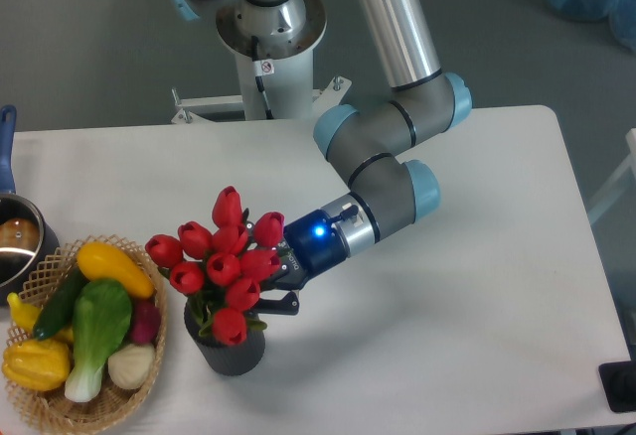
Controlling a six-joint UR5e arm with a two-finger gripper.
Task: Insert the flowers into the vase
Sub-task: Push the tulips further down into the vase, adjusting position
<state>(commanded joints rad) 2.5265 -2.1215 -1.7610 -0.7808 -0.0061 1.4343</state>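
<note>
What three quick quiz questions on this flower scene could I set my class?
1. True or false: the flowers stand in the vase.
2. Which lies left of the vase: A) basket B) kettle C) book?
3. Fill in: the tool is at the bunch's ____ side in the picture.

Key: 1 false; 2 A; 3 right.

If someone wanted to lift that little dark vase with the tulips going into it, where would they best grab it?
Probably around the ribbed round body of the vase, low down, coming in level from the bare table side at the right. The flowers overhang its mouth, and the wicker basket crowds its left.
</note>
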